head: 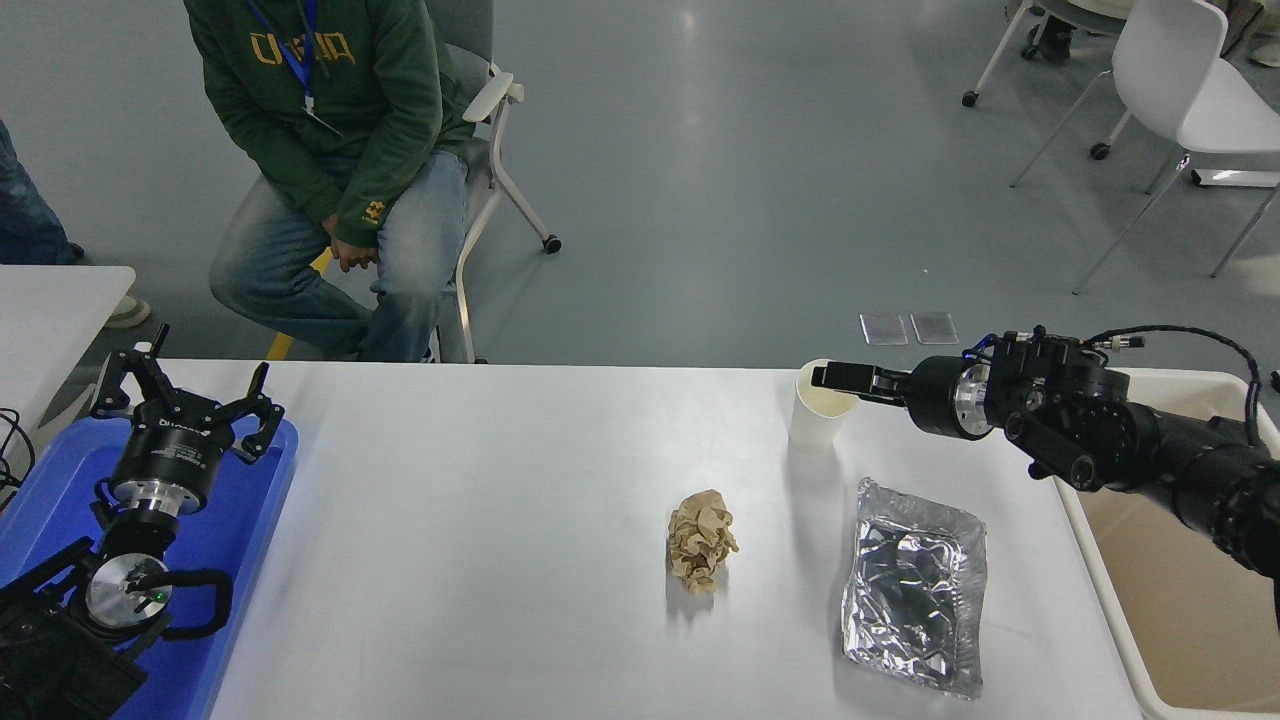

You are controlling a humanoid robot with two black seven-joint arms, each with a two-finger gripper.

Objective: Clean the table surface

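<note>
At the right of the frame, the right pincer reaches leftward over the rim of a white paper cup; whether its fingers are apart or clamped on the rim cannot be told. Below the cup lie a crumpled foil bag and, left of it, a wad of brown paper, all on the white desk filling the lower frame. A beige bin sits at the desk's right edge. At lower left, the left pincer hangs with fingers spread above a blue tray.
</note>
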